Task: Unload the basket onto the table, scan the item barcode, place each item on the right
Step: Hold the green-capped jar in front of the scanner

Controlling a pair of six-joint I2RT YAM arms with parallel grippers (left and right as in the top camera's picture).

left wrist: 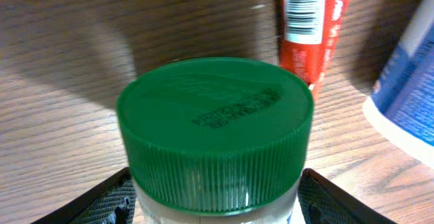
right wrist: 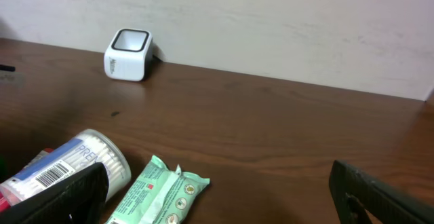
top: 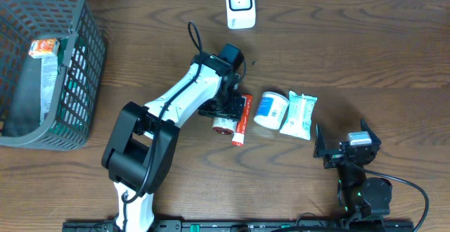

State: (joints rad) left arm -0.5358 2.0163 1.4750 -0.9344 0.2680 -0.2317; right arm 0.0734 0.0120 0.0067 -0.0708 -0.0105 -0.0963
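Note:
A bottle with a green ribbed cap (left wrist: 215, 125) stands on the table between the fingers of my left gripper (top: 223, 114). Its capped end faces up. The dark pads (left wrist: 112, 200) stand close against both sides of the bottle's neck, and I cannot make out whether they press on it. The white scanner (top: 240, 5) stands at the table's back edge and also shows as a small white box (right wrist: 127, 54) in the right wrist view. My right gripper (top: 343, 140) is raised at the front right, jaws wide apart, nothing between them.
A red tube (top: 241, 119) with a barcode (left wrist: 302, 10) lies right of the bottle. Beyond it lie a white-and-blue tub (top: 271, 109) and a green packet (top: 299, 116). A grey basket (top: 77, 84) holding packaged goods stands at the far left.

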